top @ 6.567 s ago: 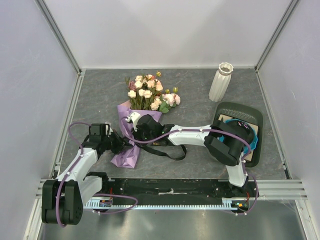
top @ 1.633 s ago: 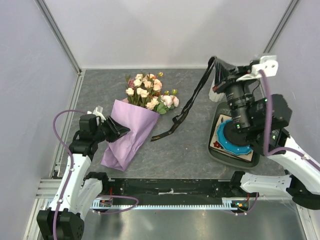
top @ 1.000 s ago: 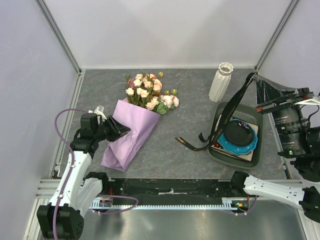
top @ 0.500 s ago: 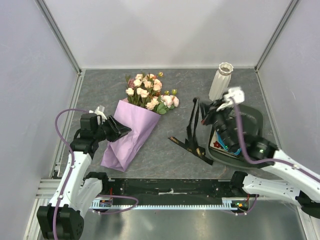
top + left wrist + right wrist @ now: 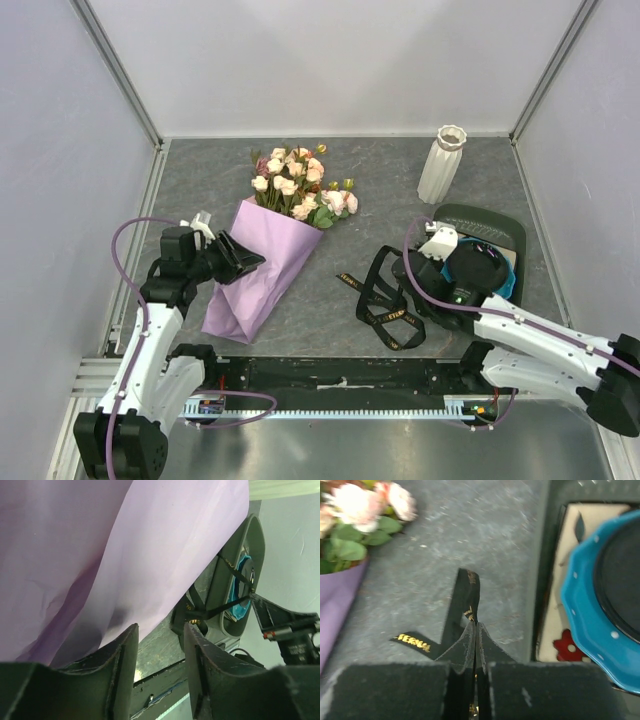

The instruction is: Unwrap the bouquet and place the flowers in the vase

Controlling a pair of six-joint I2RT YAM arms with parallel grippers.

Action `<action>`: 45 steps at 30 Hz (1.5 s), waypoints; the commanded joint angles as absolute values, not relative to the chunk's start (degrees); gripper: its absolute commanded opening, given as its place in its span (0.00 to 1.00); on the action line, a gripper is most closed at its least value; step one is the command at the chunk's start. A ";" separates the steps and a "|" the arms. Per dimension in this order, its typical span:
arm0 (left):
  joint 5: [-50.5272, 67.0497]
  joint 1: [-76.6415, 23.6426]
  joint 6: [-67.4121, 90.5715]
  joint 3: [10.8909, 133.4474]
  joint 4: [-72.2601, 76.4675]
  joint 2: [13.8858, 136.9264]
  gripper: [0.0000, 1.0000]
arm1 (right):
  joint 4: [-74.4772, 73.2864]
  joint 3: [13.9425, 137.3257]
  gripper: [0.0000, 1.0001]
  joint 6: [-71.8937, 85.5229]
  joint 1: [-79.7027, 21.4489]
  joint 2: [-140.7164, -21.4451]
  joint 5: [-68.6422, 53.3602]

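**Position of task items.** The bouquet [image 5: 272, 240] lies flat on the desk [image 5: 370, 215], left of centre. Its flowers [image 5: 298, 185] point to the far side and the tip of its lilac paper [image 5: 258, 275] cone points near-left. The vase [image 5: 441, 163] stands upright at the far right, well apart from the bouquet, and nothing is seen in it.

**End effectors.** The right end effector [image 5: 476, 628] is clenched on a black ribbon [image 5: 384, 303]. The ribbon is pinched flat between the fingers, and its slack lies in loops on the desk between the bouquet and a dark tray [image 5: 508, 238] that carries a blue dish [image 5: 500, 285]. The ribbon is nowhere in contact with the bouquet. The left end effector [image 5: 240, 262] is at the left edge of the paper cone. Its jaws stand apart and released, and no paper is seen gripped between them. Whether a fingertip touches the paper cannot be told.

**Step in hand.** The tie is judged to be off and the ribbon is being set aside on the desk. The paper is closed around the stems, so the unwrapping proper is not yet done.

**Next move required.** The ribbon is to be let go clear of the bouquet. One paper edge is then to be taken and peeled open while the cone is steadied. Care is called for so that the stems are not dragged out with the paper.
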State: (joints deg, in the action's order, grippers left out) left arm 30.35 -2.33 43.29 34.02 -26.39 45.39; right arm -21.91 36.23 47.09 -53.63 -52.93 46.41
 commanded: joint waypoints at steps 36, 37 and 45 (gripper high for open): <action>36.12 -2.46 37.18 34.81 -26.46 49.73 0.51 | 16.43 49.21 0.57 37.26 -52.73 -95.79 0.35; 34.38 -3.07 37.00 34.54 -26.37 51.66 0.51 | 17.57 50.18 0.57 37.44 -52.73 -98.24 0.09; 23.92 -3.69 43.15 31.03 -21.90 55.72 0.53 | 25.84 55.37 0.57 35.68 -51.86 -107.31 0.17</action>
